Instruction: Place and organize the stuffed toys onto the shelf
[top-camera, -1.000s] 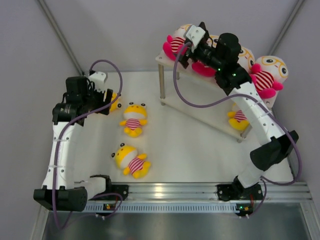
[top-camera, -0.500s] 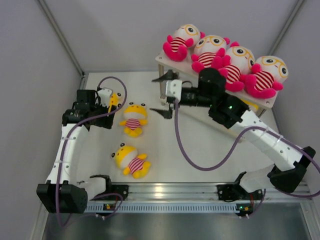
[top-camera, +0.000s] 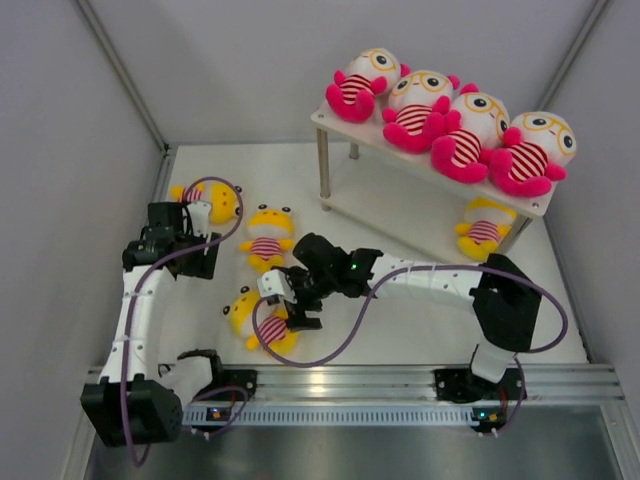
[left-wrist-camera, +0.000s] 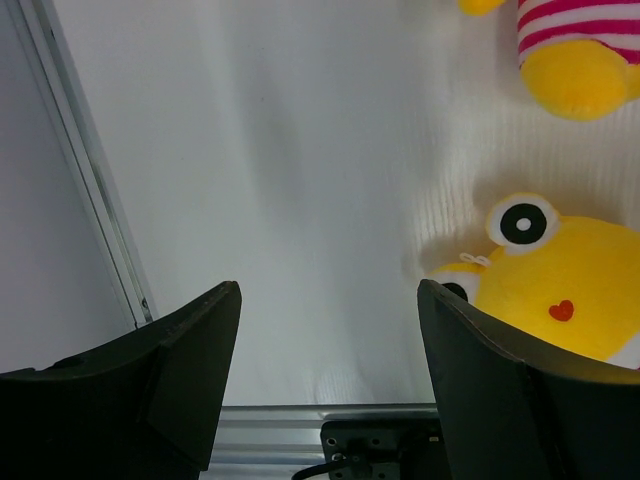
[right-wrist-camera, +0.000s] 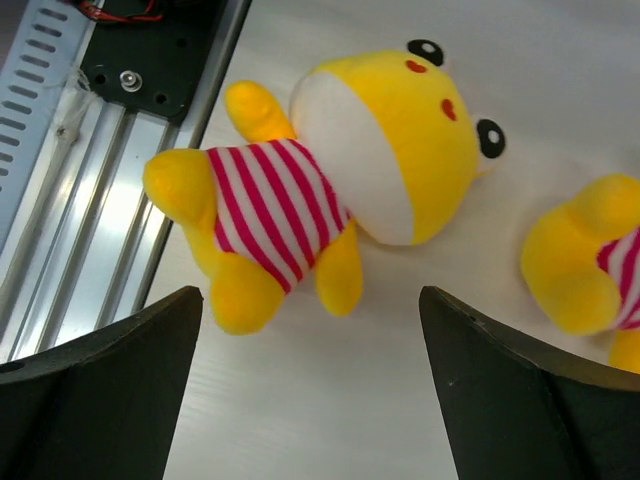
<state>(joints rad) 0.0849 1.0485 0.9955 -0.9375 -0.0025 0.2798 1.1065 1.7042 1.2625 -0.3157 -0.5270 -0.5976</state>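
The right arm reaches low and leftward across the surface (top-camera: 420, 335), its right pincer (top-camera: 293, 300) spread wide and empty above a yellow stuffed toy (top-camera: 262, 320) lying face-up near the front rail. The left arm bends upright at the left edge, its left pincer (left-wrist-camera: 325, 300) also agape, gripping nothing. Four pink stuffed toys (top-camera: 440, 125) line the shelf (top-camera: 390, 205) top; one yellow toy (top-camera: 485, 228) sits beneath.

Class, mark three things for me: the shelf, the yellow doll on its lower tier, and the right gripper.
shelf (top-camera: 395, 205): top view, bare part of lower board.
lower-tier yellow doll (top-camera: 484, 232): top view, striped belly.
right gripper (top-camera: 288, 303): top view, midway between its fingertips.
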